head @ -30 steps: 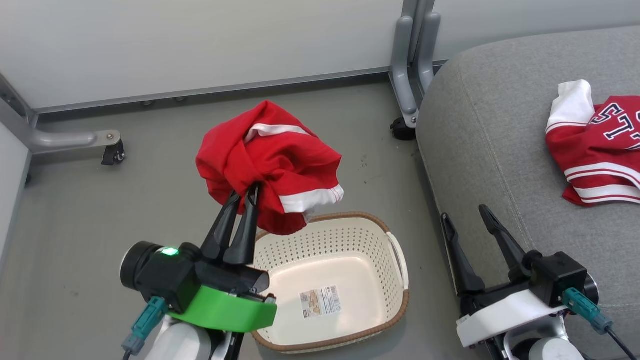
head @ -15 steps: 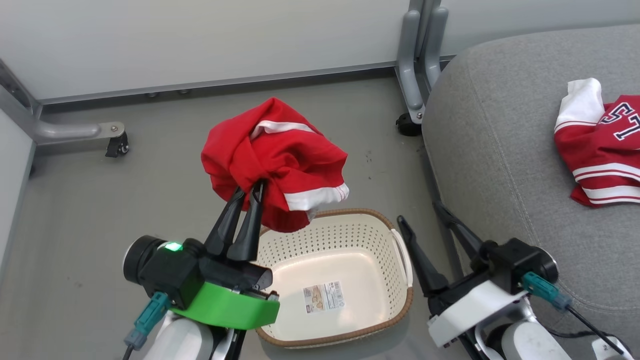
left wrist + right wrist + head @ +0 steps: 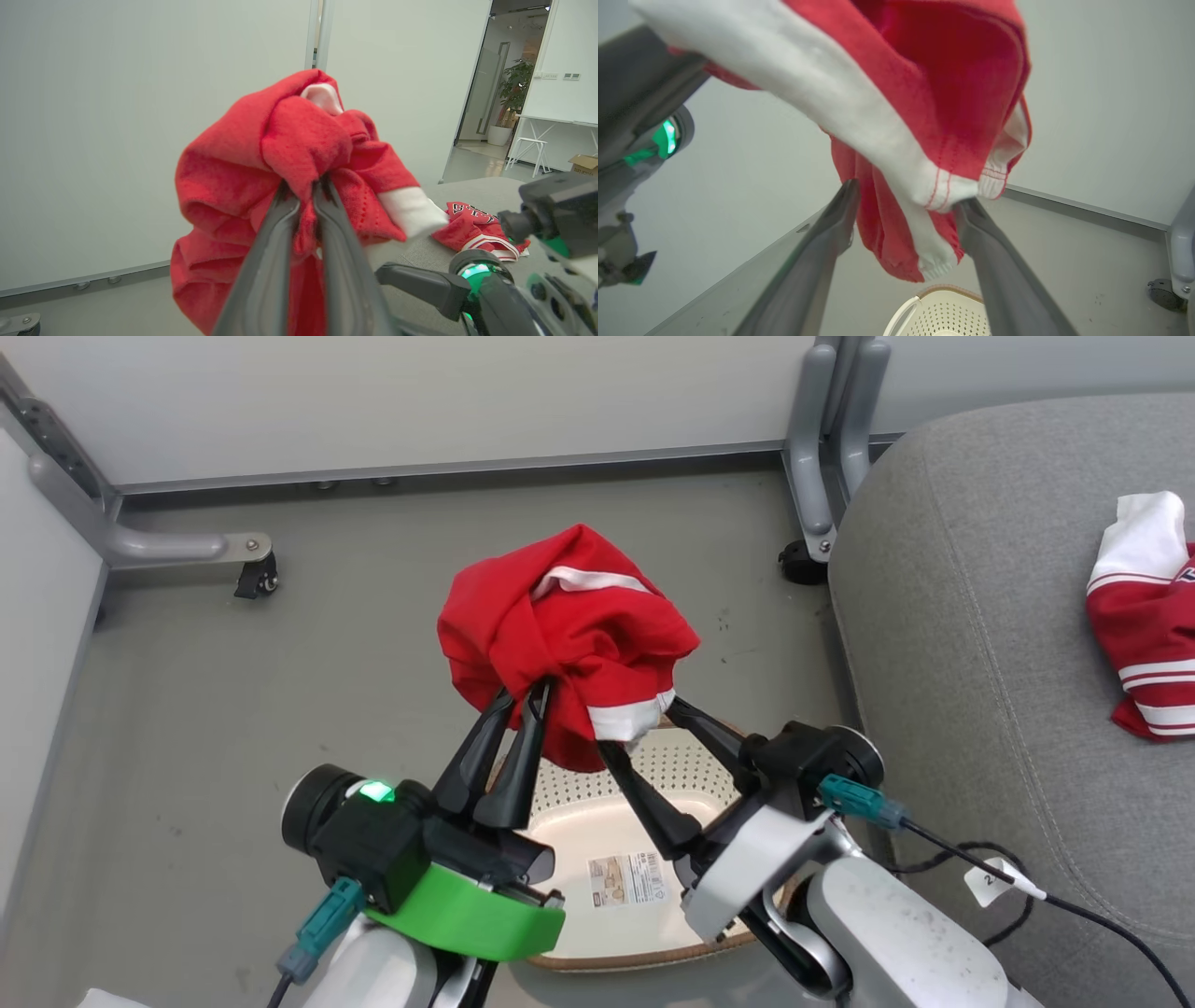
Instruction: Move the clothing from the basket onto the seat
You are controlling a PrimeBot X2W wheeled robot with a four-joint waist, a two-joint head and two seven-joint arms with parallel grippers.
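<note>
- A grey metal frame leg (image 3: 177, 546) with a small black caster lies on the grey floor (image 3: 233, 728) at the far left, against the pale wall.
- The left hand (image 3: 525, 693), on a black and bright green wrist, points up and away from the robot. Its two dark fingers are pressed together on a fold of the red garment (image 3: 569, 625).
- In the left wrist view, the left hand (image 3: 303, 189) pinches bunched red cloth, and the red garment (image 3: 233, 186) bulges around both fingers.
- The red garment is lifted clear of the floor, crumpled into a ball with white trim showing. It hangs above the far edge of the basket (image 3: 681, 765).
- The basket is cream perforated plastic with a brown rim. It stands on the floor between the two arms, with a barcode sticker on its bare bottom.
- The right hand (image 3: 638, 725) reaches up under the garment with its fingers spread wide apart, gripping nothing.
- In the right wrist view, the garment's (image 3: 952, 93) white-cuffed end hangs down between the fingers of the right hand (image 3: 908, 193), with the basket (image 3: 943, 312) below.
- The seat (image 3: 980, 663), a large grey cushion, stands to the right of the basket.
- A second red garment (image 3: 1148, 635) with white stripes lies on the seat, toward its right side.
</note>
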